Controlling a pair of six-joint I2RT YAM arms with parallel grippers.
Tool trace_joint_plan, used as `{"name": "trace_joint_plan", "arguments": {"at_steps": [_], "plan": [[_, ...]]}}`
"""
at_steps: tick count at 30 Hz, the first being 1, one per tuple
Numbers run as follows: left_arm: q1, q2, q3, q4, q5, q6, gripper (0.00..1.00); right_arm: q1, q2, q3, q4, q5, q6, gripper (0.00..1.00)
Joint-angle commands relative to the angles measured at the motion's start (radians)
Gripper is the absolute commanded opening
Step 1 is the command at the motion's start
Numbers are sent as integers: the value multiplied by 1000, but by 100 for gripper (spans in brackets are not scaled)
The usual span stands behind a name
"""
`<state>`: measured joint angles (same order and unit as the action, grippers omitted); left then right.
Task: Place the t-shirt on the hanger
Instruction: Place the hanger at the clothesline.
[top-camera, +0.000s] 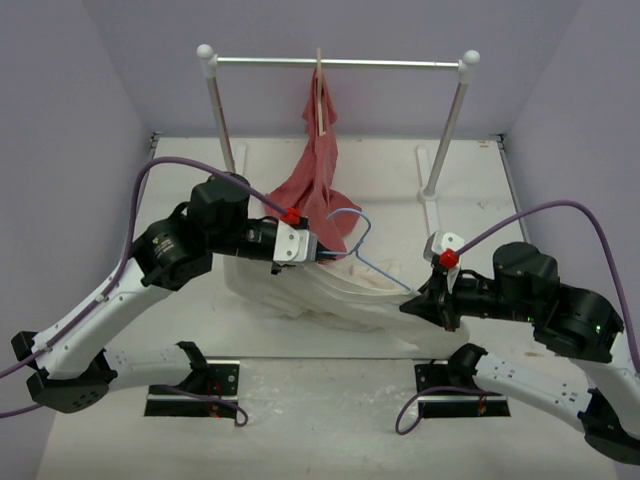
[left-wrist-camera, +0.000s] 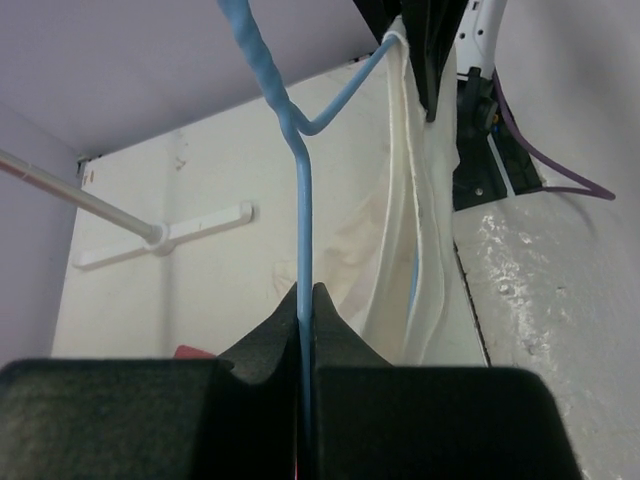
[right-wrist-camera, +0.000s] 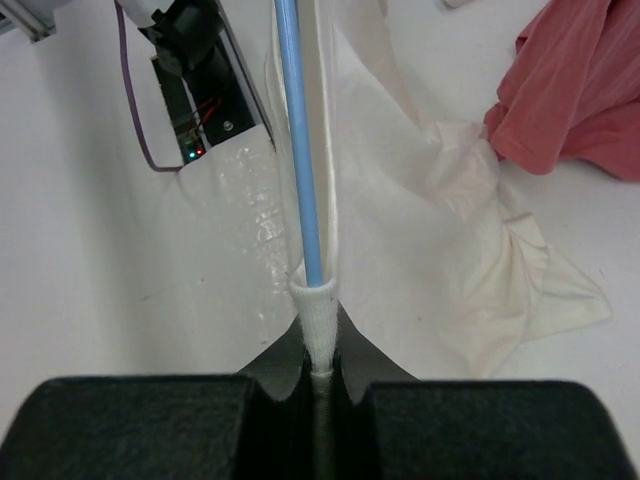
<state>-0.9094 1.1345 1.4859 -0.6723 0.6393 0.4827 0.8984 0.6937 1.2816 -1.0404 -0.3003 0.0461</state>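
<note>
1. On the left, our left gripper (top-camera: 318, 257) is clamped tight on the thin light-blue wire hanger (top-camera: 378, 268), below its twisted neck.
2. Mid-table, between the arms, the cream cotton t-shirt (top-camera: 330, 295) hangs bunched from that wire down to the table.
3. On the right, our right gripper (top-camera: 425, 298) pinches the hanger's right end, with shirt cloth around it.
4. We judge the threading begun, not finished: one end seems inside the cloth, and the rest is undressed.
5. The white table (top-camera: 330, 410) looks scuffed and lilac walls enclose it. A red-pink garment (top-camera: 315, 180) drapes from the far metal rail (top-camera: 400, 63).
</note>
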Motion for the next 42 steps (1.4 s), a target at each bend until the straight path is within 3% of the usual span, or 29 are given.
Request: {"name": "trace_joint_plan", "arguments": {"at_steps": [1,2,4,5,8,11,15,20,28,33,38,42], "plan": [[-3,-67,-10,292,-206,-185,34,-2,-19,42,39,164,100,0],[-3,-89,-48,356,-272,-232,44,-1,-33,49,41,204,125,0],[-3,-143,-88,460,-372,-289,91,-2,-81,68,31,259,161,0],[-4,-161,-102,484,-422,-306,100,-3,-100,81,12,272,169,0],[-3,-206,-122,535,-619,-342,100,-3,-145,133,-67,330,190,0],[-3,-257,-162,598,-912,-390,100,-3,-162,210,-138,380,203,0],[-3,-326,-218,651,-1069,-438,100,-3,-173,335,-246,434,210,0],[-3,-363,-228,560,-1121,-472,100,-3,-162,489,-292,689,297,0],[-3,-366,-351,410,-1103,-531,100,-1,-102,666,-278,919,330,0],[-3,-405,-445,370,-1035,-556,100,1,-3,587,-259,816,319,0],[-3,-423,-475,305,-1038,-609,100,-1,105,362,-56,765,317,0],[-4,-438,-428,183,-1104,-652,100,-9,190,304,42,734,329,0]]}}
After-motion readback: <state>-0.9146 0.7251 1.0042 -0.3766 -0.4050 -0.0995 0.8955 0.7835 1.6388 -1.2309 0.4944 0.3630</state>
